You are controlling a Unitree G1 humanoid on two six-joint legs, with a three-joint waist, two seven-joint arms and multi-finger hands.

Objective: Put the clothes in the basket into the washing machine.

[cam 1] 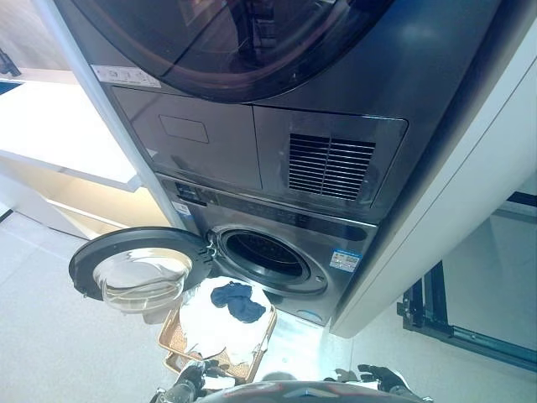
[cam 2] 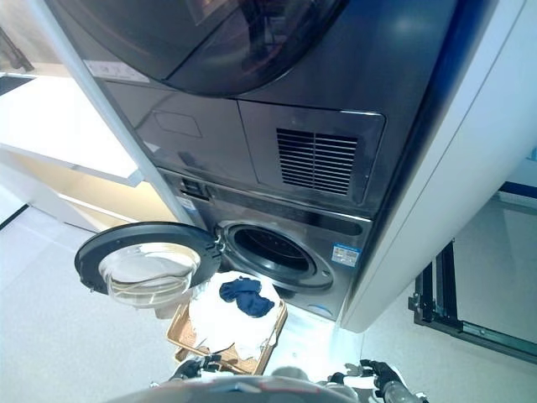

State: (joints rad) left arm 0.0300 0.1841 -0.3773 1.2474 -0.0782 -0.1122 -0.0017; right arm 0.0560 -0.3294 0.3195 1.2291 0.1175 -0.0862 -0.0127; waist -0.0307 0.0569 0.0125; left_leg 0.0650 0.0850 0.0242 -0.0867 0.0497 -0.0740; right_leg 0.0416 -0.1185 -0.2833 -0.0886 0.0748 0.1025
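I see the washing machine [cam 1: 277, 260] with its round door [cam 1: 138, 269] swung wide open to the left, and the woven basket [cam 1: 180, 340] on the floor just in front, heaped with white clothes [cam 1: 214, 323] and a dark blue garment [cam 1: 237, 300] on top. My left hand [cam 1: 195, 374] sits at the basket's near edge and my right hand [cam 1: 373, 376] hovers over bare floor, both with their fingers spread wide open.

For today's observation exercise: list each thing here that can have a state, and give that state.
Washing machine door: swung fully open.
Drum: opening clear, no clothes visible inside.
Basket: on the floor before the machine, full.
White cloth: piled in the basket.
Dark blue garment: lying on top.
Left hand: holds nothing.
Right hand: open, empty.
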